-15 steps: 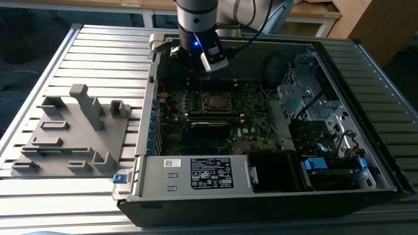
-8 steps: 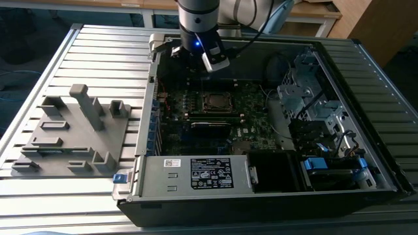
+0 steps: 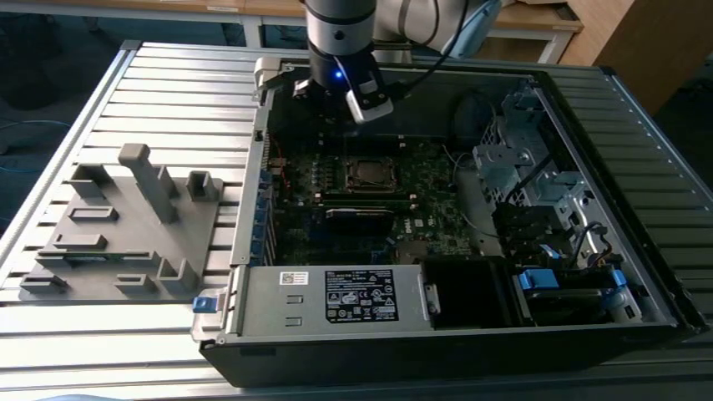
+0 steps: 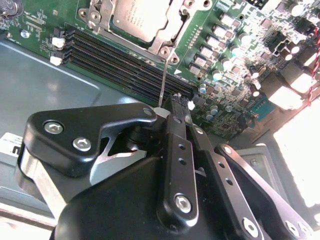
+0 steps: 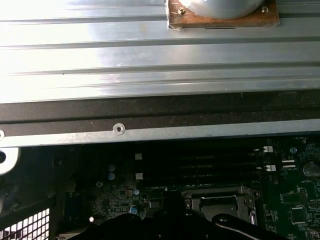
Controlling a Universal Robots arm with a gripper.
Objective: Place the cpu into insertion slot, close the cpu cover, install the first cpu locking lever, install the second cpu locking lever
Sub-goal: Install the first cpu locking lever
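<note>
The cpu lies in its socket, its dull silver top showing through the window of the cpu cover, which lies flat over it. A thin wire locking lever runs from the socket's corner across the black memory slots to my fingertips. My gripper hangs low over the board on the far side of the socket, shut, with the lever's free end against the side of one black finger. In the first wrist view the socket sits just past the gripper's dark outline.
The open computer case lies on a ribbed metal table. A memory stick sits nearer than the socket, and drive cages and cables fill the exterior view's right. A grey fixture block stands at the left.
</note>
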